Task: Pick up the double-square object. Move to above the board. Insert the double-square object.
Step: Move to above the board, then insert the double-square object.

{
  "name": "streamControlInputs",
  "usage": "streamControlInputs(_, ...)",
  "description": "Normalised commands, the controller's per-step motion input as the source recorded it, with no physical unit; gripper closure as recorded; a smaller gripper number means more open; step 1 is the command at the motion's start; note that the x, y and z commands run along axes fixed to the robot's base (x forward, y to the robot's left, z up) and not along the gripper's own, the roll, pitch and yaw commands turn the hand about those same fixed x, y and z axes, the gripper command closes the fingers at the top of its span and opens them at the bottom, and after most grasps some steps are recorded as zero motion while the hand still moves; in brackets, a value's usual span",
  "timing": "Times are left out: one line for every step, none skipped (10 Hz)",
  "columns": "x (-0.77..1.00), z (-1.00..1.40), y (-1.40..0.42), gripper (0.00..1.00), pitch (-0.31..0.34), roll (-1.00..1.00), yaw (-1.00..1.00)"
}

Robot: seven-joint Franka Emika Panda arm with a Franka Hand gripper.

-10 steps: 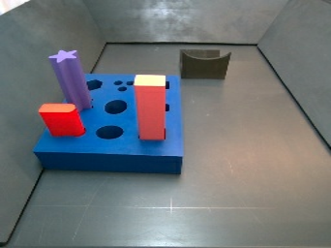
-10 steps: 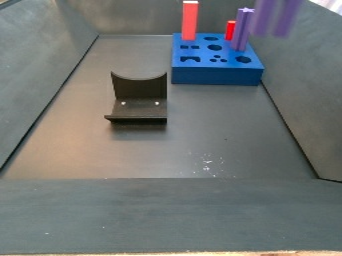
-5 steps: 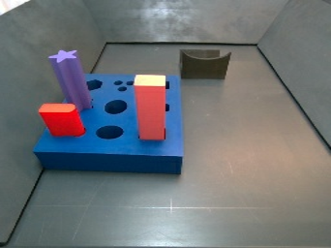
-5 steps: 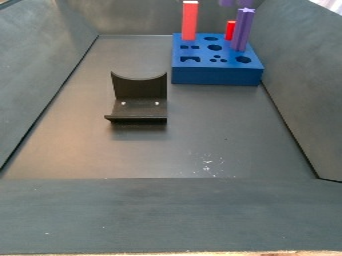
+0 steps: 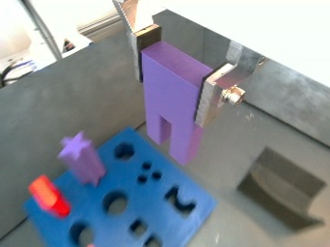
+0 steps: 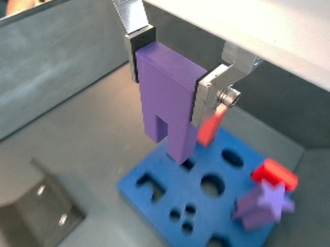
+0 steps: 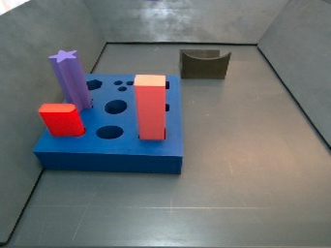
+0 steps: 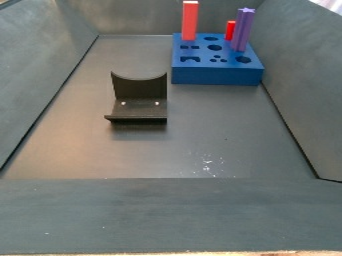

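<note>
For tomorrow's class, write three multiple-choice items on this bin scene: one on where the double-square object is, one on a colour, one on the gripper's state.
1. Where is the double-square object?
A. lying on the floor
B. between the gripper's fingers, above the board
C. seated in a board hole

2. What colour is the board?
A. blue
B. green
C. yellow

3. What state is the gripper in?
A. open and empty
B. shut on the star post
C. shut on the double-square object

Answers:
1 B: both wrist views show the light-purple prism upright between the silver fingers, with the board below it.
2 A: its top and sides are blue in both side views.
3 C: the finger plates press against the prism's two sides; the star post stands in the board.
</note>
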Motion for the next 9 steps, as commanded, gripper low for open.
streamControlInputs(0.51,0.18,-1.00,1.00,0.140,0.01,0.01)
streamControlInputs(0.46,0.15,-0.84,1.00,0.143,0.02,0.01)
streamControlInputs(0.30,0.09,-0.47,1.00,0.135,0.04,0.01)
streamControlInputs(0.23,0.07,-0.33,1.00,0.124,0.05,0.01)
streamControlInputs(0.13,0.05,-0.18,1.00,0.082,0.06,0.01)
streamControlInputs(0.00,-0.01,0.00,1.00,-0.020,0.00,0.04)
streamControlInputs(0.00,-0.04,0.11,1.00,0.000,0.03,0.07)
streamControlInputs(-0.15,-0.42,0.18,1.00,-0.209,0.05,0.12)
streamControlInputs(-0.17,-0.57,0.15,1.00,-0.266,0.05,0.14)
